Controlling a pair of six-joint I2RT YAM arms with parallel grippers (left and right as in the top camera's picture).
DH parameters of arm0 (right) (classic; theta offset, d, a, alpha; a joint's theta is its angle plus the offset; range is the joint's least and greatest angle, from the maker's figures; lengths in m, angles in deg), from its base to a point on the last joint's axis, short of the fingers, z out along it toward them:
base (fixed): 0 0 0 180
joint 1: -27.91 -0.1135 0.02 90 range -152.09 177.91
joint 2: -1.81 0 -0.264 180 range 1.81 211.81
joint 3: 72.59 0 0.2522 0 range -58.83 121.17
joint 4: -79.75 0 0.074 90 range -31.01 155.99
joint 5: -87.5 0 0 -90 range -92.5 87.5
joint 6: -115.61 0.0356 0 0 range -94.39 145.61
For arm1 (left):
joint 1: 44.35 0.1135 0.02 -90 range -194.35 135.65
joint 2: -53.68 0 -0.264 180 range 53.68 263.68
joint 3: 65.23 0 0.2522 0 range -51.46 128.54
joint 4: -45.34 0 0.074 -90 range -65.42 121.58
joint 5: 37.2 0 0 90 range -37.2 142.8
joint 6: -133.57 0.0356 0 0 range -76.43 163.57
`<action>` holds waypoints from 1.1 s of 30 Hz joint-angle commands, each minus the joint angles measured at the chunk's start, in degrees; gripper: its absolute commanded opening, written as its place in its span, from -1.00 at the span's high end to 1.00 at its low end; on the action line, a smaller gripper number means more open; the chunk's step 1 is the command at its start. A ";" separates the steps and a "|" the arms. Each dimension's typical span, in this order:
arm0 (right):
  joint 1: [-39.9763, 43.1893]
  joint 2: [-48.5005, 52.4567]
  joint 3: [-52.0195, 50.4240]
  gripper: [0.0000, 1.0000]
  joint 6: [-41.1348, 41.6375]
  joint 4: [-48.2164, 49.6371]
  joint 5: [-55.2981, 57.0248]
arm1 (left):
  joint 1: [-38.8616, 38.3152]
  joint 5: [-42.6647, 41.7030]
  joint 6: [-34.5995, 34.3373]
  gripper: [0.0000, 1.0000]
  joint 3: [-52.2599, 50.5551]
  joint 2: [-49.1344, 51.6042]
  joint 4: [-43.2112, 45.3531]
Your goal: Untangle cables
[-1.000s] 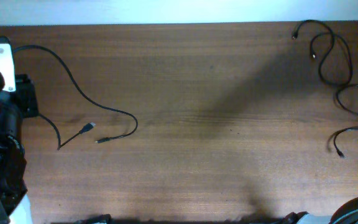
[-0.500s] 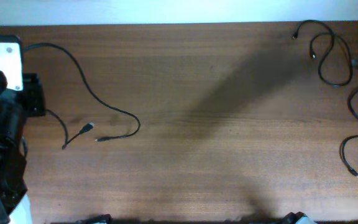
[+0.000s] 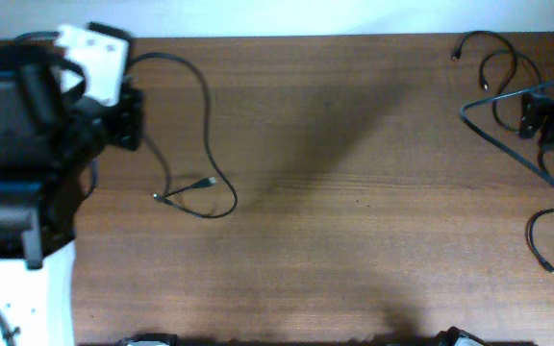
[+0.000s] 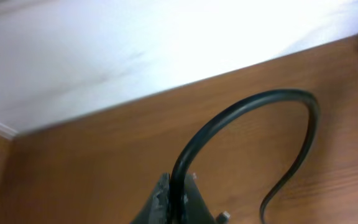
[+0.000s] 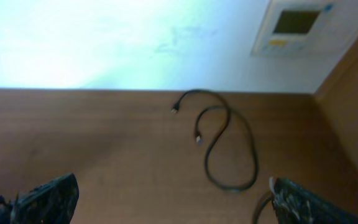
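My left gripper is at the far left of the table and is shut on a thin black cable. The cable arcs out from the jaws, runs down the table and curls back to its plug ends. In the left wrist view the cable rises from between the closed fingers in a loop. My right gripper is at the right edge, open and empty, just short of a looped black cable that also shows overhead. Another cable lies lower right.
The table is brown wood, with a white wall along its far edge. A wall panel shows beyond the far right corner. The left arm's body and white base fill the left side.
My left arm has swung up and to the right, dragging its cable so that the plug ends slid right. My right arm has come into view at the right edge, and the cables there shifted.
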 commanded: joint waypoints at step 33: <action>-13.68 -0.15 0.46 -0.97 -6.64 -6.86 6.12 | -33.00 5.90 -0.33 -0.98 9.55 24.57 12.94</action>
